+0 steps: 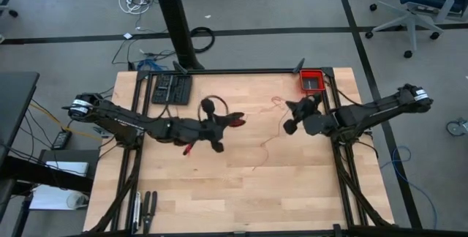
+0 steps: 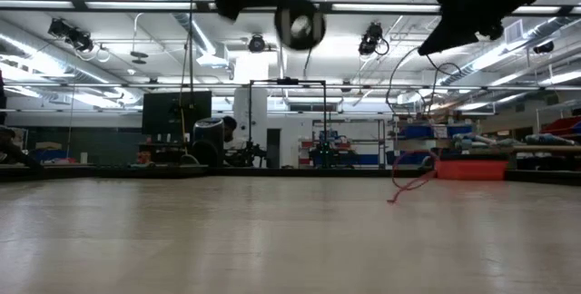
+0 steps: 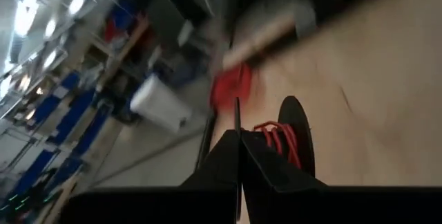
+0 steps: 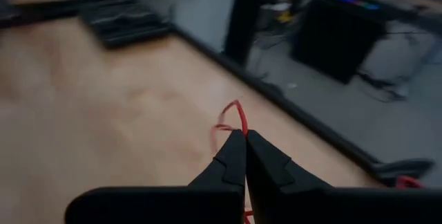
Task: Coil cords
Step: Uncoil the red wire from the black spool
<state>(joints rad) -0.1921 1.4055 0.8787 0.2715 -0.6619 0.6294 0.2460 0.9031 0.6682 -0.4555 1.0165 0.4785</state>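
Note:
The thin red cord [image 1: 268,143] lies as a wavy strand on the wooden table between my two grippers. In the low view a raised part of the cord [image 2: 410,181] stands near the red bin. My right gripper [image 1: 287,108] is shut on the cord near its far end, right of centre, and also shows in the right wrist view [image 4: 243,138]. My left gripper [image 1: 235,121] is shut at the table's centre, with a small bundle of red turns [image 3: 279,140] at its fingers [image 3: 259,158]. My left gripper has several turns of the red cord [image 3: 279,140] bunched against a dark round piece beside its shut fingers. The fingers hide where they meet the cord. My right gripper pinches the cord between its two fingertips. A short red loop [image 4: 235,113] sticks out past them. The fingers slant down toward the table's far left, above the table.
A thicker black cable loop [image 1: 212,105] lies just behind my left gripper. A black flat device [image 1: 171,88] sits at the far left and the red rectangular bin [image 1: 312,81] at the far right corner. Tools [image 1: 144,206] lie at the near left edge.

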